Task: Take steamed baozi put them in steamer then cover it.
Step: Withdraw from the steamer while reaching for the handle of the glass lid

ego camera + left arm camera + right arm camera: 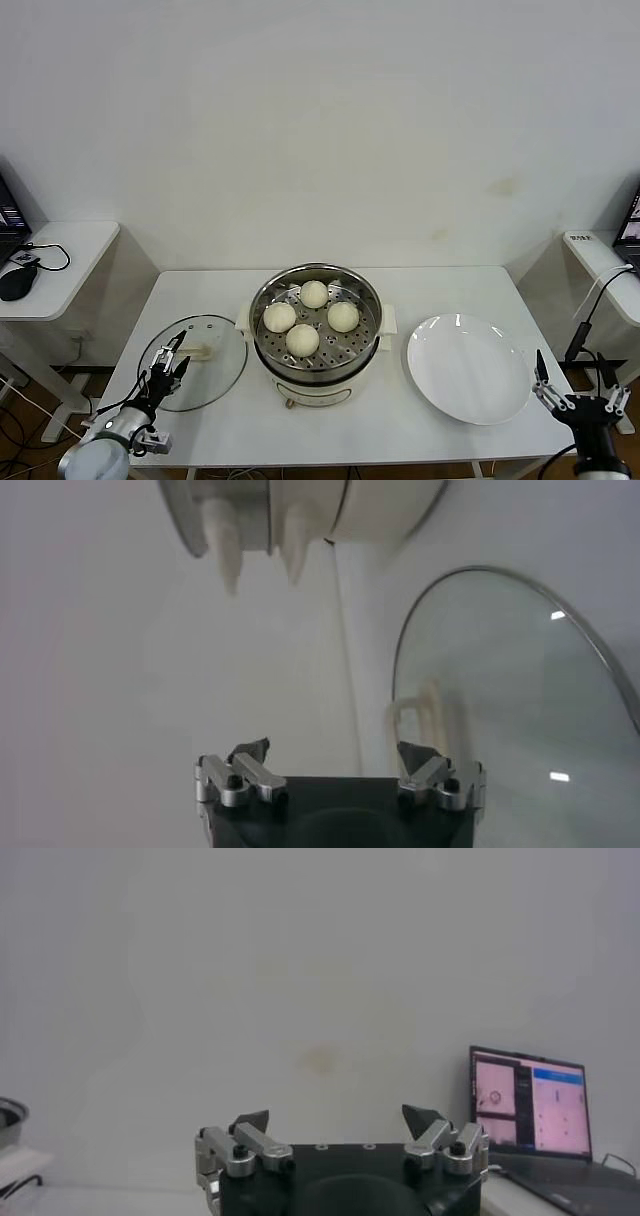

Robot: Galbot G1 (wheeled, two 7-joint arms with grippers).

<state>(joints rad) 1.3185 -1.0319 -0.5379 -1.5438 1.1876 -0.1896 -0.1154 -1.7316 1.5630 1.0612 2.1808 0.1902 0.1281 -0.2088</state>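
Baozi: all four buns [313, 294] [279, 317] [343, 317] [302, 340] sit in the steamer, spread over the perforated floor, none stacked.
Steamer: steel basket [369, 300] on its white pot base at mid-bench, open on top, no lid on it.
Cover: the glass lid [215, 375] lies flat on the bench [450, 280] just left of the steamer, cream handle facing up; in the left wrist view the lid [520, 690] fills the right part of the frame.
Left gripper: raised over the lid's left part [172, 362], fingers spread apart, holding nothing; no fingertip touches the glass.
Right gripper: raised high by the bench's front right corner [575, 390], fingers wide apart, empty, well clear of the steamer.
Plate: white plate [468, 368] right of the steamer, bare.
Laptop: lit screen [530, 1113] showing in the right wrist view.
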